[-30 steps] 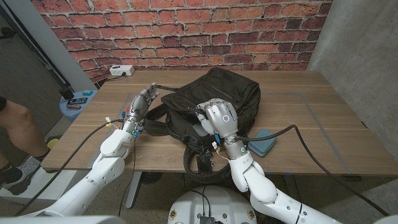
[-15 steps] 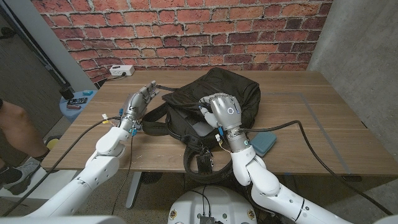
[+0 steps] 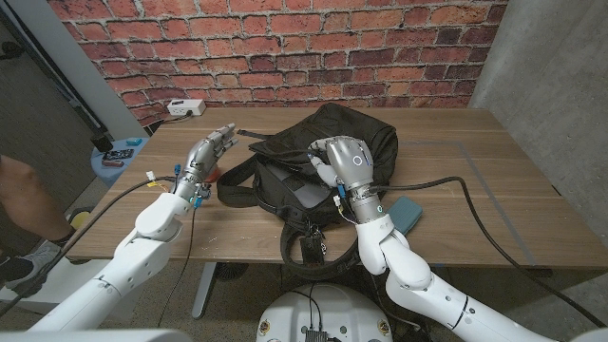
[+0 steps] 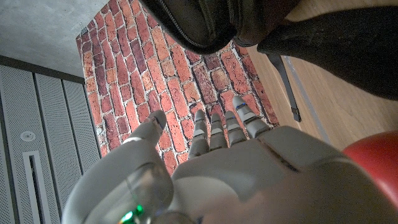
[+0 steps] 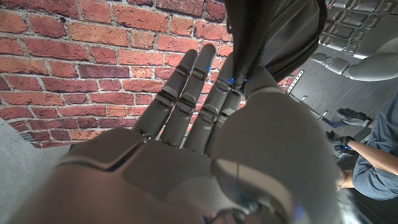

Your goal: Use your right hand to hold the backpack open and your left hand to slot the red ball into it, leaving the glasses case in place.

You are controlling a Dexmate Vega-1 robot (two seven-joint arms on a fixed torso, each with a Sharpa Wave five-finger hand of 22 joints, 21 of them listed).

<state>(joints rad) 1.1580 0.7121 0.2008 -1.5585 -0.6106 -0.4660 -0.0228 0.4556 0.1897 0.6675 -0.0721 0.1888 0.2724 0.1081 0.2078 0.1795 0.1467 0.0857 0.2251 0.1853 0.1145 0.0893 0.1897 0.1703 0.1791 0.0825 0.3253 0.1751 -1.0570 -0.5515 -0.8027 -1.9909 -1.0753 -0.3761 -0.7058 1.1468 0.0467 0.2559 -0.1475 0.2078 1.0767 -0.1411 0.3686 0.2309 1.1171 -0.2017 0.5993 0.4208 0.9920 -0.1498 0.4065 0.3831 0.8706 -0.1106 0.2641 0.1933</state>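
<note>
No readable branding or text on anything from here.

Count: one backpack, one glasses case, one red ball, two robot hands, one person.

Black backpack point(image 3: 318, 157) lies mid-table, mouth toward the robot's left, straps trailing over the near table edge. Right hand point(image 3: 344, 161) sits on top of the bag at the opening, fingers bent down over the upper lip of the fabric. Right wrist view shows a fold of the black fabric point(image 5: 273, 37) draped across its fingers point(image 5: 186, 93), which reach out straight and close together. Can't tell if it's a true grip or just hooked under the lip.

Left hand point(image 3: 207, 152) is up off the table just beside the bag's left edge, fingers extended toward the opening, slightly apart. Left wrist view: fingers point(image 4: 214, 134) straight, thumb splayed off to one side, nothing between them.

Red ball point(image 4: 373, 165): only a red curved edge visible in the left wrist view, right against the back edge of the left hand. Can't tell what it's resting on or whether the hand touches it.

Teal glasses case point(image 3: 399, 215) lies flat on the wood table point(image 3: 494, 190) near the front edge, just beside the right forearm, apart from the backpack.

White power strip point(image 3: 186, 108) at the far left corner. Person point(image 3: 24, 195) standing off the table's left side.
</note>
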